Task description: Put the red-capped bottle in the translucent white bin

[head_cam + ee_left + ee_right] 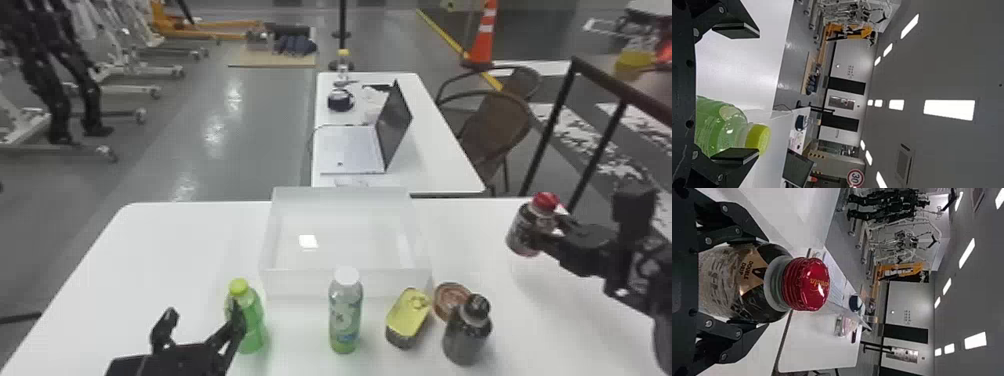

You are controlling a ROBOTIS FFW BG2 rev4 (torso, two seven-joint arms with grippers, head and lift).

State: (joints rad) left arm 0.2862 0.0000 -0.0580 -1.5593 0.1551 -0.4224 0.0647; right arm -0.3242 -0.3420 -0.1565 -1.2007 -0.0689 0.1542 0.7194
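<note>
The red-capped bottle (pixel 526 231) is pinched by the right end effector (pixel 547 231), at the right of the scene and toward the far side of the table (pixel 165 260). It leans a little, cap up, and looks to be held above the surface. The two fingers press on opposite sides of its body, below the shoulder. The left end effector (pixel 203 316) has its fingers spread at the near left, holding nothing, one of them close beside the green bottle (pixel 254 325).

The translucent white bin (pixel 300 286) sits left of the red-capped bottle, in the middle of the table, so I judge the step in hand to be the carry across to it.

The bottle should be fairly stiff and not fragile, with some weight if it is full. Its label looks smooth and may slip, and the body may give slightly under a hard squeeze. The straight part of the body is the right place to hold; the cap is narrower and a poorer choice. The next move wants enough height to clear the bin's wall, then a low release inside, since a drop could make the bottle topple or roll
</note>
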